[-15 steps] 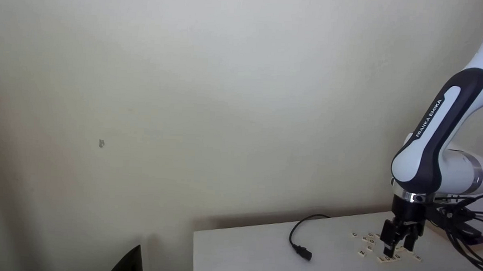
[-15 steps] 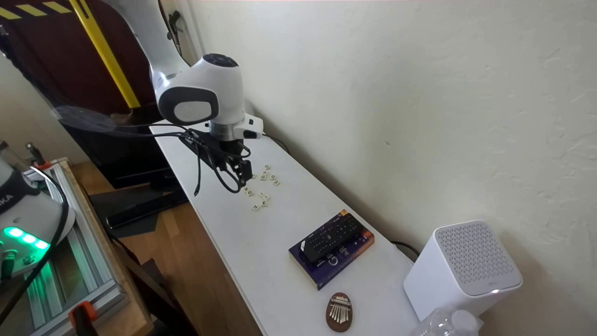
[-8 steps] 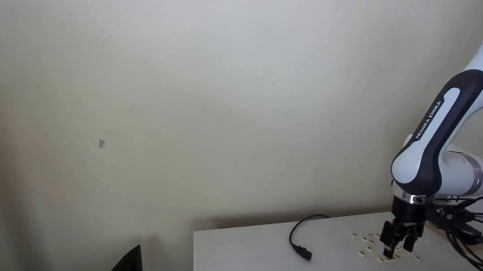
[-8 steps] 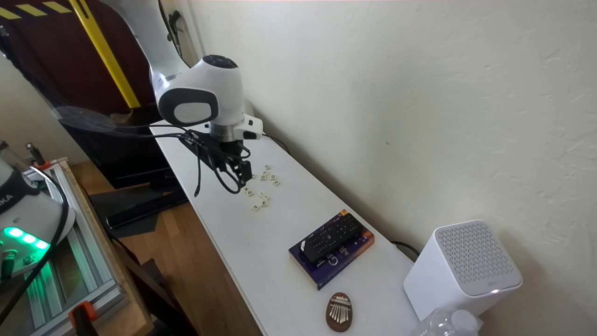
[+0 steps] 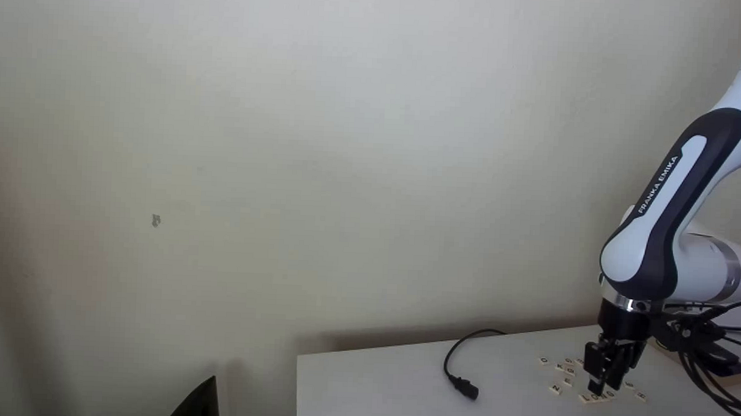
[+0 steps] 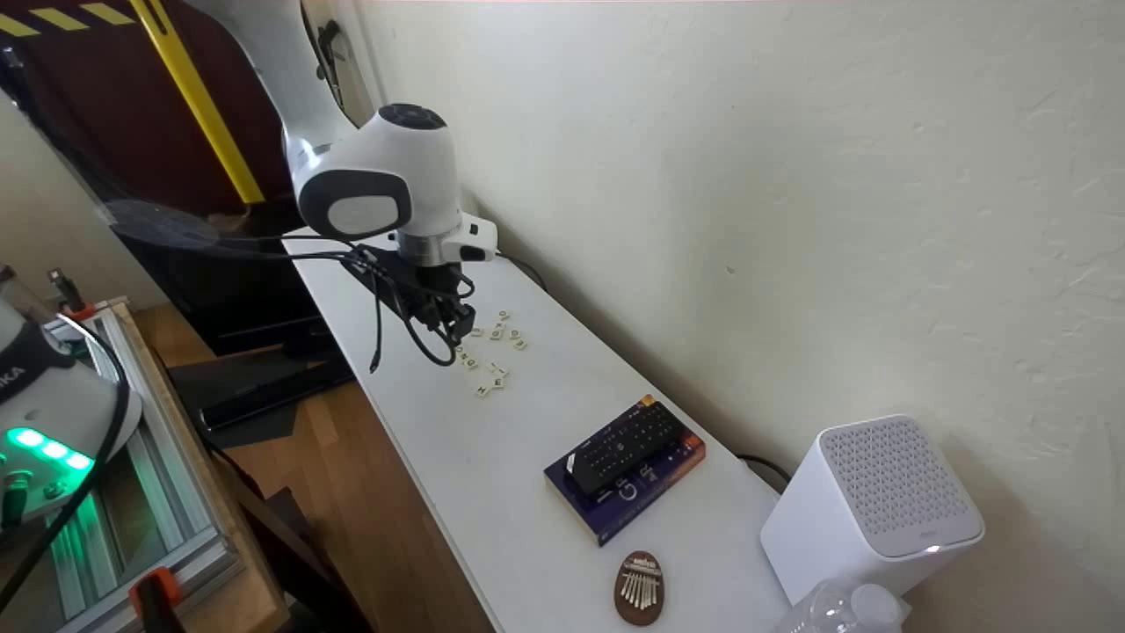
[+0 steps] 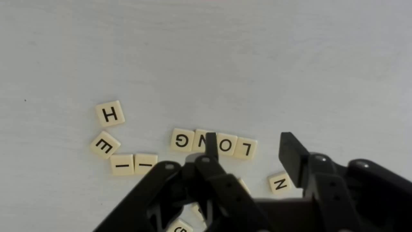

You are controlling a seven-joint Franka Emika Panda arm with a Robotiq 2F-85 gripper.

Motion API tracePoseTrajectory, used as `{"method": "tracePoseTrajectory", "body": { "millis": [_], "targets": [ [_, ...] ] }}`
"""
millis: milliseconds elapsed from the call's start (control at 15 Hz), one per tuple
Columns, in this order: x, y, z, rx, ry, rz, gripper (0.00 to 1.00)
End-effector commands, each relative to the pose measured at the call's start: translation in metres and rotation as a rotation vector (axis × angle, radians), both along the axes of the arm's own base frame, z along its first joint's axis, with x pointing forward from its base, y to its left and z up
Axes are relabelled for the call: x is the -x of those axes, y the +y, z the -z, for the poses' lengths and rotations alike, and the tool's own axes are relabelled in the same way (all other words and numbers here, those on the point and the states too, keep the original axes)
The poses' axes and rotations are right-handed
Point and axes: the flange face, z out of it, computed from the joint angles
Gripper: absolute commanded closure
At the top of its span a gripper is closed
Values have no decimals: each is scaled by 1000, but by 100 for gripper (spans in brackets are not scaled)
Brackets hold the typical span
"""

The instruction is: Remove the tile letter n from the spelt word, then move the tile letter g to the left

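Observation:
In the wrist view the word LONG lies upside down in a row of cream tiles. Its G tile (image 7: pixel 182 140) is at the left end, touching the N tile (image 7: pixel 200 141). The O tile (image 7: pixel 227 144) and L tile (image 7: pixel 245 148) follow. My gripper (image 7: pixel 249 143) is partly open with nothing between its fingers. The left finger covers the N tile's right part; the right finger is beyond the L tile. The gripper also shows low over the tiles in both exterior views (image 5: pixel 605 386) (image 6: pixel 459 334). I cannot tell whether it touches the table.
A loose N tile (image 7: pixel 279 183) lies beside the right finger. An H tile (image 7: pixel 110 113), E tile (image 7: pixel 105 145) and two I tiles (image 7: pixel 122 164) lie left. A black cable (image 5: pixel 463 386), book (image 6: pixel 633 501) with a black keypad (image 6: pixel 624 448) and kalimba (image 6: pixel 640 587) are on the table.
The gripper's fingers have moved closer together, narrowing the gap. A tile behind the gripper has come into view in an exterior view. The tiles have not visibly moved.

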Motion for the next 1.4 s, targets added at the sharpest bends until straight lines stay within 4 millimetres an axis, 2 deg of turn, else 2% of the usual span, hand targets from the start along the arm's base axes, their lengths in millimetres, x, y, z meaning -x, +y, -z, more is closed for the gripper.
{"method": "tracePoseTrajectory", "body": {
  "millis": [0, 200, 267, 1333],
  "targets": [
    [-5, -10, 7, 7, -16, 2, 75],
    [-8, -15, 12, 5, -13, 3, 98],
    [-8, -15, 14, 4, -11, 3, 99],
    [-19, -25, 36, 19, 7, -8, 100]
  ]
}}
